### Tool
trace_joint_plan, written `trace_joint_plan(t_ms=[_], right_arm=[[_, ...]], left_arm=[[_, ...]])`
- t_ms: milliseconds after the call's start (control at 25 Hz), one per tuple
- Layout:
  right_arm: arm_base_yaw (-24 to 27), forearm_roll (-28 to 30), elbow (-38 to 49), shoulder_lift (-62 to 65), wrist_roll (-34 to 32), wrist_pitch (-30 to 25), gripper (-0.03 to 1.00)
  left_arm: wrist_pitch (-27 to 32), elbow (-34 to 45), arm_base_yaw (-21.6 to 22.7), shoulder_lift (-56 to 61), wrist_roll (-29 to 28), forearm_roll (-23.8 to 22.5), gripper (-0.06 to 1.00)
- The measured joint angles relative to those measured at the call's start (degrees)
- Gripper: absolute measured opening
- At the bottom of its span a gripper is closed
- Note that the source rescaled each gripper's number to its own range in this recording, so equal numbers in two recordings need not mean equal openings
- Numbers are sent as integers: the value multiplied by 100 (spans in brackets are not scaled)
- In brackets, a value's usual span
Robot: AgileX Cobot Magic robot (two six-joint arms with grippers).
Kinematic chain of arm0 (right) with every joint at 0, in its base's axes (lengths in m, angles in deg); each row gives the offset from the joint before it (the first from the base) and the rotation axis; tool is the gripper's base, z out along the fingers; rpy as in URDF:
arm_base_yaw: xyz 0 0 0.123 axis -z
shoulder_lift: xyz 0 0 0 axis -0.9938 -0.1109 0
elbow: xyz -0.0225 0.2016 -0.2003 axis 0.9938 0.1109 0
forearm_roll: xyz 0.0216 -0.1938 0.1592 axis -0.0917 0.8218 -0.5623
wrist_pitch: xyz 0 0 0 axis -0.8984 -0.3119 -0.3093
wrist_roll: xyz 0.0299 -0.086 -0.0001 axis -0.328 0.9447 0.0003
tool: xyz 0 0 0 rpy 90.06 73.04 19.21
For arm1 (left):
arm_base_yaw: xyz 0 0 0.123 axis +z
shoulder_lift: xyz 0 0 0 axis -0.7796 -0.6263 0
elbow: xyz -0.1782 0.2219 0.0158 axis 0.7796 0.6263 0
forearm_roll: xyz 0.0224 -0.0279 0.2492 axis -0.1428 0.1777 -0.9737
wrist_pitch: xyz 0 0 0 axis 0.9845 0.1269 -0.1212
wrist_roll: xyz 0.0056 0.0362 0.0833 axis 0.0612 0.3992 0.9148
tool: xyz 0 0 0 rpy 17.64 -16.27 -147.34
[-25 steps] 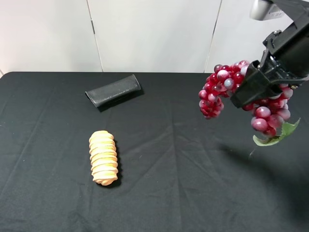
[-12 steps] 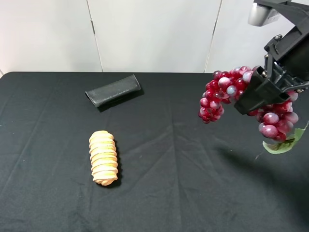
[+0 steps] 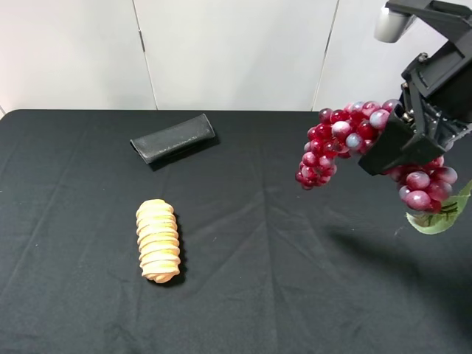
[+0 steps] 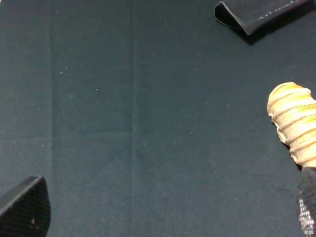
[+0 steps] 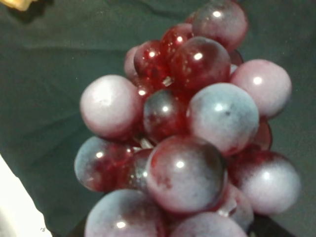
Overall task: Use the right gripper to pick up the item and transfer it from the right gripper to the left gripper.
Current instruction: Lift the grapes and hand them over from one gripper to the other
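The bunch of glossy dark-red and pinkish grapes [image 3: 335, 140] hangs in the air over the right side of the black table [image 3: 258, 295], with its green leaf [image 3: 442, 217] drooping at the right edge. My right gripper [image 3: 398, 144] is shut on the middle of the bunch, and both ends hang down beside it. In the right wrist view the grapes [image 5: 187, 148] fill the frame and hide the fingers. My left gripper [image 4: 165, 210] is open and empty above bare cloth; only its two fingertips show, and it is out of the exterior high view.
A ridged tan bread roll [image 3: 158, 240] lies left of centre on the table; it also shows in the left wrist view [image 4: 295, 123]. A flat black pouch [image 3: 172, 138] lies at the back left, and its end shows in the left wrist view [image 4: 256, 12]. A white wall stands behind the table.
My right gripper has turned slightly with the grapes. The bunch has swung, its left end now lower and further left, and the leaf has moved right. The roll and pouch have not moved.
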Motion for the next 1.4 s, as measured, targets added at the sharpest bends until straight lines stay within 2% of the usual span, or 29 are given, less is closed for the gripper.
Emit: trace_joint_plan(t_ms=[240, 400, 640, 760, 840, 1160, 1400], right_arm=[[-807, 747, 0, -75, -105, -5, 0], [-1075, 902, -219, -328, -172, -58, 0], [-1424, 950, -933, -861, -172, -401, 0], [-1681, 980, -1223, -1095, -172, -472, 0], [-1841, 1000, -1372, -1206, -172, -472, 0], [-2234, 933, -1841, -1320, -28, -493, 0], [-2264, 357, -1920, -1320, 350, -500, 0]], left_arm=[[82, -59, 0, -136, 141, 379, 100], [173, -277, 0, -725, 848, 779, 100], [94, -608, -71, -1827, 2009, 1689, 100], [-189, -635, -384, -2236, 2432, 2108, 100], [-356, -635, -680, -2450, 2607, 2216, 100], [-1252, -788, -1930, -3354, 3350, 2256, 100], [-1974, -1073, -2794, -4071, 3948, 2259, 100]])
